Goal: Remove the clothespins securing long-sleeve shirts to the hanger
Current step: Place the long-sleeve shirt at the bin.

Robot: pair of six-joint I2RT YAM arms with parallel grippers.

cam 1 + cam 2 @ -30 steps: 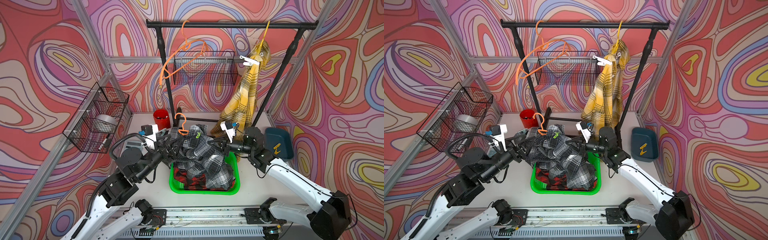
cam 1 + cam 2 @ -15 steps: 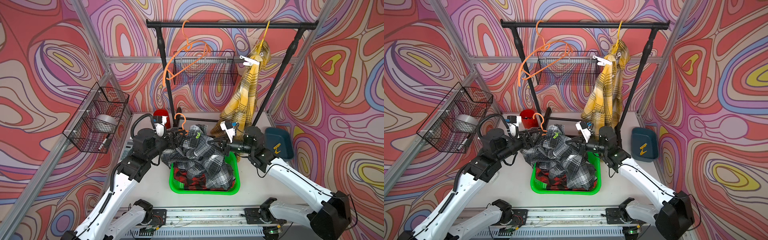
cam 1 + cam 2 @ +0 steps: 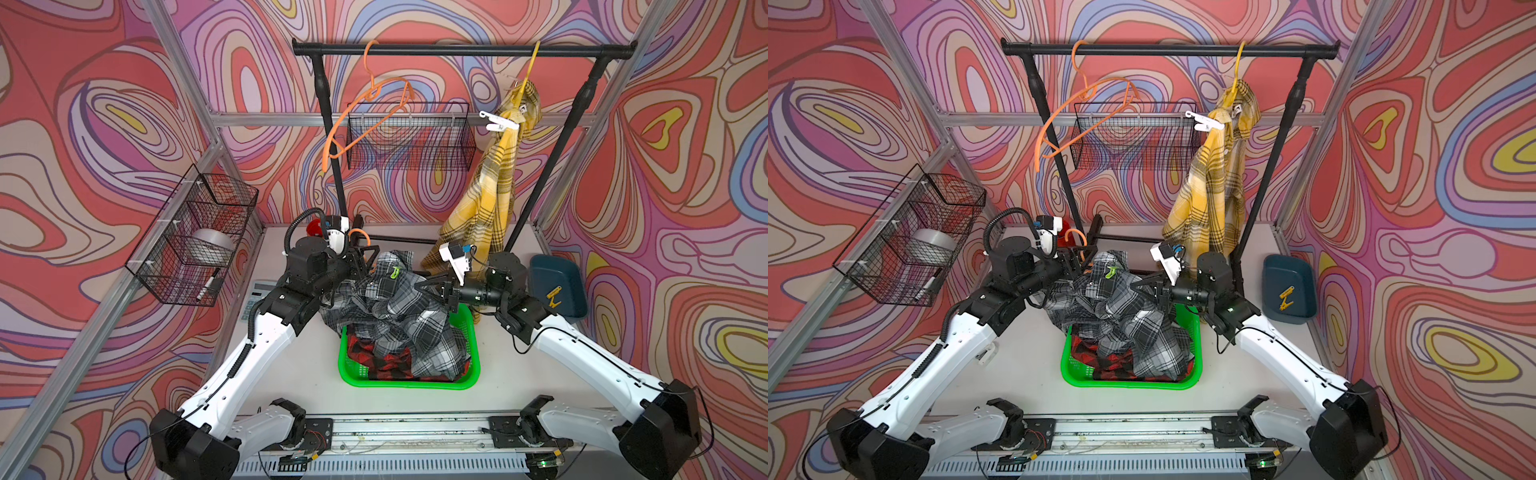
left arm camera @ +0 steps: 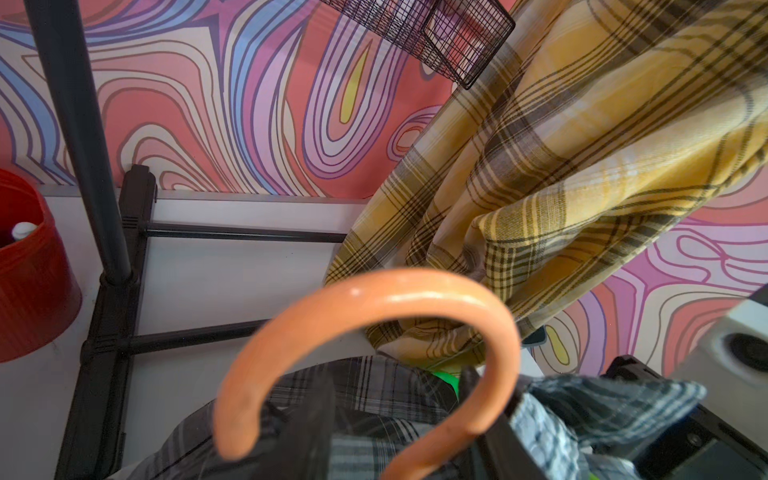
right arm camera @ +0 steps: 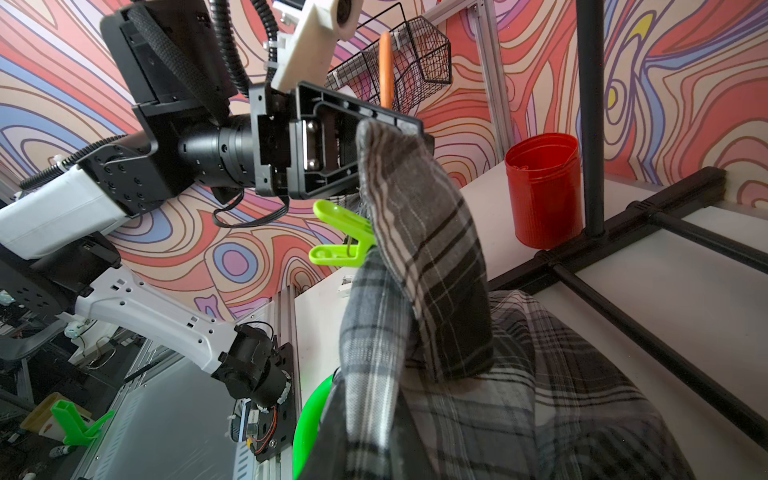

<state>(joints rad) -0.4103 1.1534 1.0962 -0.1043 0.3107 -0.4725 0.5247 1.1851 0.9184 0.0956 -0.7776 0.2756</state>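
Observation:
A grey plaid shirt is heaped over the green basket, on top of a red-and-black shirt. An orange hanger sticks out of it, and a pale green clothespin is clipped near its collar. My left gripper has a finger on each side of the hanger's neck, with cloth between them. My right gripper is shut on a fold of the grey shirt. A yellow plaid shirt hangs from the rail with a white clothespin on it.
An empty orange hanger hangs on the black rail. Wire baskets are fixed to the back wall and the left wall. A red cup stands by the rack's foot. A blue tray at the right holds a yellow clothespin.
My left arm moved down from the front left to the hanger's hook behind the grey shirt, and its jaws narrowed. The empty hanger on the rail swung. The right arm has not moved.

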